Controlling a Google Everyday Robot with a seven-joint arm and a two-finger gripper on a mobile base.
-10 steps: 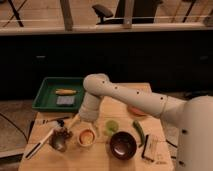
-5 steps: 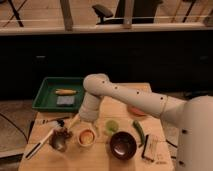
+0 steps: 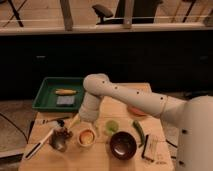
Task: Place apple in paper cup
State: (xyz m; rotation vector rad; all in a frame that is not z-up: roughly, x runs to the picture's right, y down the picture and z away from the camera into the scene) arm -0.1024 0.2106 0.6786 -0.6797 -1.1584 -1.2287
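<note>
The white arm [image 3: 145, 102] extends from the robot body at lower right, leftward to an elbow joint [image 3: 96, 84] beside the green tray [image 3: 42, 97], then bends downward. The forearm descends from that joint, ending at the gripper [image 3: 80, 122], which sits below the tray's right corner. The gripper's fingers are spread wide apart.

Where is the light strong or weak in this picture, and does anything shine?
Camera view: warm, dim light on the table; the wall behind is almost black; the white arm is brightest, its end effector low beside the metal cup, which glints faintly; the brown bowl is dark inside.
</note>
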